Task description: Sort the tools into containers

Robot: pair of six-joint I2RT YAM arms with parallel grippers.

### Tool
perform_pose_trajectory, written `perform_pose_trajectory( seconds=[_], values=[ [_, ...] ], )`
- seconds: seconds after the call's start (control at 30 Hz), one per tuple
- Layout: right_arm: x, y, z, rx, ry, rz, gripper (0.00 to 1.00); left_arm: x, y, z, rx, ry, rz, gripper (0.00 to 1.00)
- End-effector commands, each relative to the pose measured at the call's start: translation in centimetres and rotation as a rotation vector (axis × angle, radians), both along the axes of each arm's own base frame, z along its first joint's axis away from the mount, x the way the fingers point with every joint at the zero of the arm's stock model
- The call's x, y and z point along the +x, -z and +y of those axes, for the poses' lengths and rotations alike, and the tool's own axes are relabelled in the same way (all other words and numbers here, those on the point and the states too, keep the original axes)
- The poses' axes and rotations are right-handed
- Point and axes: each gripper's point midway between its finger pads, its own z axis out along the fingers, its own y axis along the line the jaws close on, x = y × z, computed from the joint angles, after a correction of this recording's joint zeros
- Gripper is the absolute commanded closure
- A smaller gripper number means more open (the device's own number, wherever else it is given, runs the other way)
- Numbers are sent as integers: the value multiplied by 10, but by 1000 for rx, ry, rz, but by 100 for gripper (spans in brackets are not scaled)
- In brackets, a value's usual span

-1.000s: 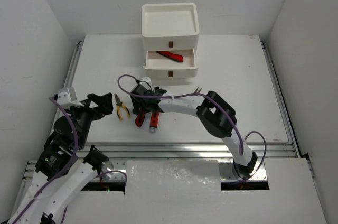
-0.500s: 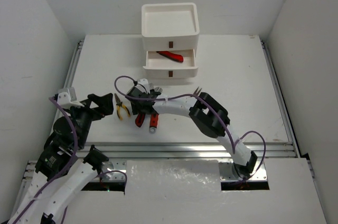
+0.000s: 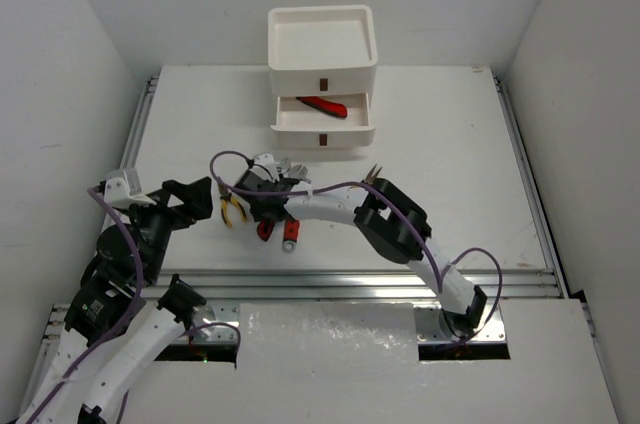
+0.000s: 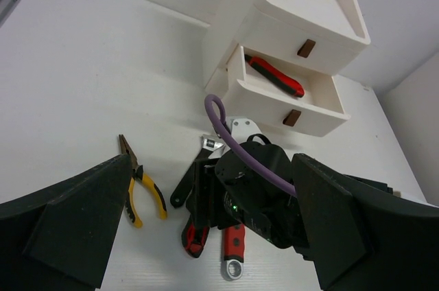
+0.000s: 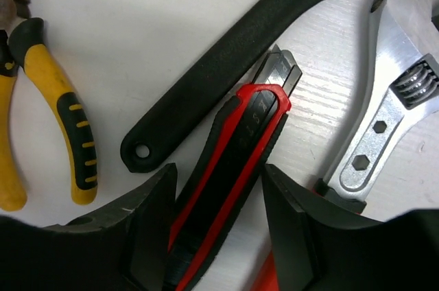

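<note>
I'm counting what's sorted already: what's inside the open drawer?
One red-and-black tool lies in the open drawer. The drawer's rear part is tucked under the stack above, so anything back there is hidden.

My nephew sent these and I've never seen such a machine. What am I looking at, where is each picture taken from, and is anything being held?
These are two robot arms bolted at the near edge of a table. The wide picture looks down from above; the other two come from cameras on each wrist. At the back stands a white drawer unit, one drawer open with a red-handled tool inside. On the table lie yellow pliers, a black-handled wrench, a steel adjustable wrench and a red-and-black utility knife. The left hand hangs open, holding nothing. The right hand straddles the knife; whether it grips yet is unclear.
</note>
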Motion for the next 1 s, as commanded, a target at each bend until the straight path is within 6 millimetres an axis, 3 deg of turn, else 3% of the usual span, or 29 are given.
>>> perform_pose_trajectory(
  seconds=[0.0, 0.17, 0.27, 0.4, 0.43, 0.63, 0.7, 0.8, 0.83, 0.87, 0.93, 0.97],
  values=[
    [-21, 26, -33, -99, 1, 81, 48, 0, -9, 1, -10, -5, -33, 0],
    [-34, 21, -30, -28, -49, 108, 61, -1, -10, 2, -14, -5, -40, 0],
    [-34, -4, -12, 51, -128, 88, 66, -1, -10, 3, -15, -7, -42, 0],
    [-31, -54, 8, 174, -253, 0, 69, -1, -10, 2, -14, -7, -40, 0],
    [-29, -79, 13, 212, -293, -49, 70, -1, -10, 2, -14, -4, -40, 0],
    [-19, -152, 0, 236, -397, -243, 73, -1, -11, 3, -15, -7, -43, 0],
    [-6, -186, -15, 256, -403, -335, 73, -1, -10, 2, -14, -4, -40, 0],
    [22, -220, -39, 194, -498, -462, 79, 0, -10, 2, -13, -5, -38, 0],
    [36, -240, -44, 163, -541, -529, 79, 0, -9, 1, -12, -4, -36, 0],
    [58, -249, -60, 139, -531, -560, 79, 0, -10, 1, -11, -2, -37, 0],
    [83, -259, -72, 53, -592, -624, 79, 0, -9, 1, -10, -4, -35, 0],
    [105, -281, -83, 28, -584, -675, 79, 1, -8, 1, -8, -5, -32, 0]
  ],
)
